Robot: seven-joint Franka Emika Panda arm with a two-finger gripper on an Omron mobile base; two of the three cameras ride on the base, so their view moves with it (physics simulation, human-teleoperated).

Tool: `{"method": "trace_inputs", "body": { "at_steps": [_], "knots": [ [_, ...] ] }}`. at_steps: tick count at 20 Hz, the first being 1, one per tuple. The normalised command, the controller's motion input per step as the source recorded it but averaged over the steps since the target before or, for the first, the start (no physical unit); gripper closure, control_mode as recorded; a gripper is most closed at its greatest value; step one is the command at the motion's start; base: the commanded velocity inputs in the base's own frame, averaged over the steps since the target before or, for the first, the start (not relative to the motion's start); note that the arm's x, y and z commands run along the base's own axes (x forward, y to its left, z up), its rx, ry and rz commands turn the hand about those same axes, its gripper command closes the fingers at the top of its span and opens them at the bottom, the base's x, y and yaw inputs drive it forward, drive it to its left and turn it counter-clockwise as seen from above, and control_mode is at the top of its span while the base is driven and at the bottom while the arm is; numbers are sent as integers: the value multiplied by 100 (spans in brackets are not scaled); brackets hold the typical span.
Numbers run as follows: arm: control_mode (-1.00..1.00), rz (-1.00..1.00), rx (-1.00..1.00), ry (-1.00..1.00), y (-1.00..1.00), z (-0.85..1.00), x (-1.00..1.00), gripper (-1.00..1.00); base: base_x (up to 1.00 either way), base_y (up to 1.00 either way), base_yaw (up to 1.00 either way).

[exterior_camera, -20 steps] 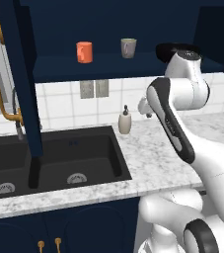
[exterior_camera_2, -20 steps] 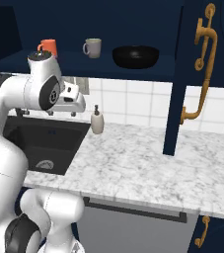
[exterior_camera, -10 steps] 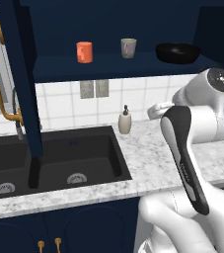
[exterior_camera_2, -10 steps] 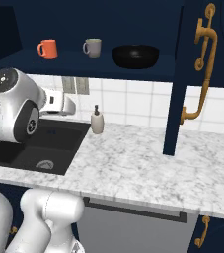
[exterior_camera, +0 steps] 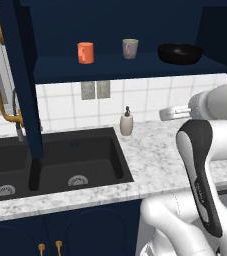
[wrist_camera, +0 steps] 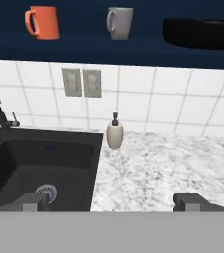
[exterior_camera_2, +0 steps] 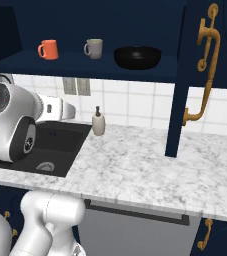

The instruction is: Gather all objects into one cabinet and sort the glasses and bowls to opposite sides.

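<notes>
Speckled white marble counter [exterior_camera_2: 150,170] under an open dark navy wall cabinet [exterior_camera: 110,30], black sink [exterior_camera: 60,160] at its left end. Up on the cabinet's navy shelf [exterior_camera_2: 85,65]: glossy black shallow bowl [exterior_camera_2: 137,56] toward the right end, grey-beige cup [exterior_camera_2: 93,48] mid-shelf, orange-red cup [exterior_camera_2: 47,49] toward the left, all apart. Gathering apparently not begun, cups still opposite the bowl. Cream soap dispenser [wrist_camera: 115,133] near the counter's back edge. Fingers [wrist_camera: 192,200] spread wide, holding nothing.

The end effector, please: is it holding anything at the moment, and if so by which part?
Nothing is held: the end effector is open, with only counter between its fingertips.
</notes>
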Motion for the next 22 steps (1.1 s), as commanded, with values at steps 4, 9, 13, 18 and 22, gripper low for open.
{"method": "trace_inputs", "body": {
  "at_steps": [4,9,13,18,22],
  "knots": [
    [-100,0,0,-19,0,11,-40,-100,0,0,0],
    [-100,0,0,-11,0,2,-30,-100,0,0,0],
    [-100,0,0,-14,0,1,-36,-100,0,0,0],
    [100,0,0,0,0,0,0,-100,-6,0,0],
    [100,0,0,0,0,0,0,-100,-42,-5,-1]
  ]
}}
